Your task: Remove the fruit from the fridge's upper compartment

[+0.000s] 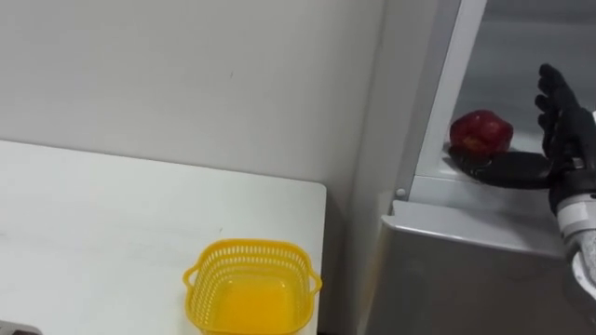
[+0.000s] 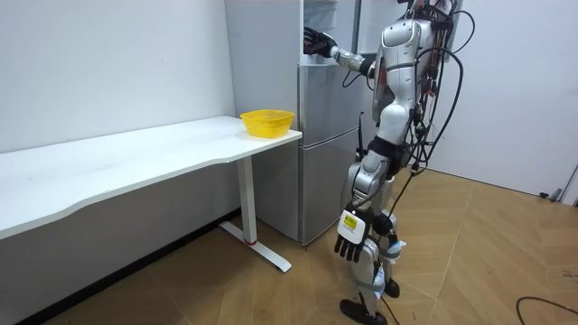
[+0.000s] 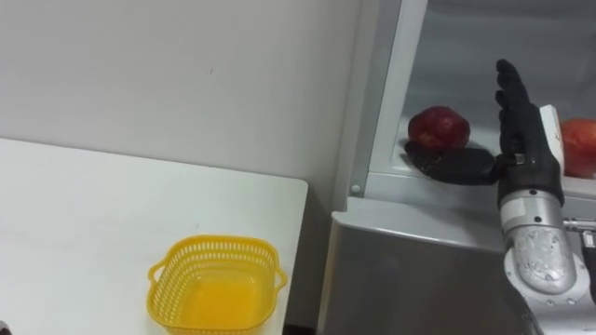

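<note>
Yellow basket (image 1: 251,247) stands empty on the bench (image 1: 112,214) at the end beside the fridge (image 1: 466,261), apparently placed to receive the item. Left hand (image 2: 350,236) hangs relaxed at the side. Right hand (image 3: 521,126), fingers straight and slightly spread, is inside the upper compartment just beside the red fruit (image 3: 438,127), grasping nothing. The fruit is round, glossy and dark red, and sits on the fridge shelf behind the thumb.
</note>
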Robot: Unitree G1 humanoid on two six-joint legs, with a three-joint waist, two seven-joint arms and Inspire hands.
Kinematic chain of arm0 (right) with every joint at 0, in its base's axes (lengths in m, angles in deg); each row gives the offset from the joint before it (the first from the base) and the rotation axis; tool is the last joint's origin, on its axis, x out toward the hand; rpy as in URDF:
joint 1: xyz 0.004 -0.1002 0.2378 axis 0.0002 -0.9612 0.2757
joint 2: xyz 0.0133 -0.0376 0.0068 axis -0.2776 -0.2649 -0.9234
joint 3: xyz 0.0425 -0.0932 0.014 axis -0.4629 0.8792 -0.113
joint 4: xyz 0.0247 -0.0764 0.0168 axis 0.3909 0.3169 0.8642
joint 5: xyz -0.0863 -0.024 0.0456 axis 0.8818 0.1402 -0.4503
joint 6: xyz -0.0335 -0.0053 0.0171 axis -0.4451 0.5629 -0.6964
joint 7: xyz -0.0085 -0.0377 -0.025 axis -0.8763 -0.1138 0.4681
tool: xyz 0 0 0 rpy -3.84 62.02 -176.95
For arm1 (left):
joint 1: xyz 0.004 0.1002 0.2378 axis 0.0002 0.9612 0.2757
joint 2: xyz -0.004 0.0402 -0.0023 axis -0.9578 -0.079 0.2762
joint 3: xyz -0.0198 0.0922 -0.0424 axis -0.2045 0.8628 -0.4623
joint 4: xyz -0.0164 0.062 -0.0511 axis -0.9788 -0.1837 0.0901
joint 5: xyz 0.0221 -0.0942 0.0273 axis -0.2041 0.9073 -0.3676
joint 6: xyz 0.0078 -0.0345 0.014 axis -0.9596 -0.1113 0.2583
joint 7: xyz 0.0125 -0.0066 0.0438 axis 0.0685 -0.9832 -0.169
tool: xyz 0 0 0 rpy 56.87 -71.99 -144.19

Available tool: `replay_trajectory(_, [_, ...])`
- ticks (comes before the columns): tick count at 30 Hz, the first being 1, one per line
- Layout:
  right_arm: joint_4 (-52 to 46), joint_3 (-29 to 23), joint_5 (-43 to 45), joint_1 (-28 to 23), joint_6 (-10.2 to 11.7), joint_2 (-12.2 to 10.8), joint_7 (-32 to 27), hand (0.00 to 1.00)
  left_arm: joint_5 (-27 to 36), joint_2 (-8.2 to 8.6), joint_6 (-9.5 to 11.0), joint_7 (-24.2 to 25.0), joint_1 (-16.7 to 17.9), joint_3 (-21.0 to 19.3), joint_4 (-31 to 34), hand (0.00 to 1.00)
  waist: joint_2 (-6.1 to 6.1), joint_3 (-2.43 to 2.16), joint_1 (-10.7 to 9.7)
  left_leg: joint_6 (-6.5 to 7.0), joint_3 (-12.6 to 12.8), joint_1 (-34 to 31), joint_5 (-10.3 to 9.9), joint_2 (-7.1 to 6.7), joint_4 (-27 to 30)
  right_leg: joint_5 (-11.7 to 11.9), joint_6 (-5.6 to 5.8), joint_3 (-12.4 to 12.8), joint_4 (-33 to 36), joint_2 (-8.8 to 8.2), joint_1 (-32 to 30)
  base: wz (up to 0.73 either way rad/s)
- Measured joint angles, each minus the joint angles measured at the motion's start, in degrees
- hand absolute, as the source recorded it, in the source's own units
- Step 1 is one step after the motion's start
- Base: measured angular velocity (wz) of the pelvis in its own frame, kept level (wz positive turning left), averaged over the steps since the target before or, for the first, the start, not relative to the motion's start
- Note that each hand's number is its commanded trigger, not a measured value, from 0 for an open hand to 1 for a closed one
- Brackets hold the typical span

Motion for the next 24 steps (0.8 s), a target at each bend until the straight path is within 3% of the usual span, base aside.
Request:
replay_trajectory(6, [0.2,0.0,0.3,0.0,0.0,0.5,2.0,0.0,-0.1,0.0,-0.1,0.4,0.0,-0.1,0.0,0.0,0.04,-0.01,0.0,0.0,0.0,0.0,0.0,0.0,0.0,0.0,0.0,0.0,0.0,-0.02,0.1,0.0])
replay_trajectory(14, [2.9,-0.1,0.2,1.9,-1.9,1.2,7.1,0.0,0.1,0.27,-2.7,0.7,0.2,0.0,0.6,0.0,0.12,-0.15,0.1,0.01,0.0,-0.3,0.0,0.07,0.8,0.0,-0.01,0.0,0.6,-0.07,0.1,0.0])
replay_trajectory(15, [3.7,0.0,0.0,2.5,-2.0,1.2,7.6,0.07,0.1,0.27,-2.8,0.7,0.3,0.0,0.7,0.0,0.2,-0.1,0.1,0.01,0.0,-0.3,0.0,0.08,0.9,0.0,-0.01,0.1,0.8,-0.07,0.1,0.0])
replay_trajectory(16, [5.3,0.1,-0.3,3.3,-2.0,1.4,8.7,0.09,0.0,0.27,-2.9,0.8,0.0,0.0,1.1,0.0,0.14,-0.15,0.1,0.01,0.0,-0.2,0.0,0.08,0.9,0.0,-0.01,0.1,0.9,-0.1,0.0,0.0])
replay_trajectory(17, [6.7,0.1,-0.9,3.9,-2.1,1.8,9.9,0.21,-0.1,0.26,-2.9,0.8,0.1,0.0,1.5,0.0,0.18,-0.13,0.1,0.02,0.0,-0.2,0.0,0.06,0.9,0.0,-0.02,0.1,0.9,-0.11,0.1,0.0])
replay_trajectory(18, [7.2,0.1,-1.1,4.0,-2.1,2.1,10.6,0.55,-0.1,0.26,-2.9,0.8,0.1,0.0,1.6,0.0,0.2,-0.16,0.1,0.02,0.0,-0.2,0.0,0.06,0.9,0.0,-0.02,0.0,0.9,-0.11,0.1,0.0])
replay_trajectory(21, [9.1,0.1,-2.1,4.2,-2.2,3.0,13.4,0.91,-0.1,0.24,-2.9,0.8,0.1,0.0,1.7,0.0,0.05,-0.58,0.5,0.02,-0.1,0.0,0.0,0.06,0.9,0.0,-0.02,0.0,0.9,-0.1,0.3,0.0])
replay_trajectory(22, [10.1,0.4,-2.1,4.6,-2.1,3.3,14.0,1.0,-0.1,0.23,-2.9,0.8,0.0,0.1,1.7,0.0,0.03,-0.71,0.6,0.02,-0.1,0.1,0.0,0.06,0.9,0.0,-0.02,0.0,0.9,-0.1,0.3,0.0])
replay_trajectory(24, [11.7,2.1,-2.0,5.7,-2.0,4.3,15.3,1.0,0.1,-0.01,-2.9,0.7,0.0,1.4,1.6,0.0,0.02,-0.74,0.3,0.01,-0.1,0.1,0.0,0.06,1.0,0.0,-0.02,0.0,1.0,-0.14,0.4,0.0])
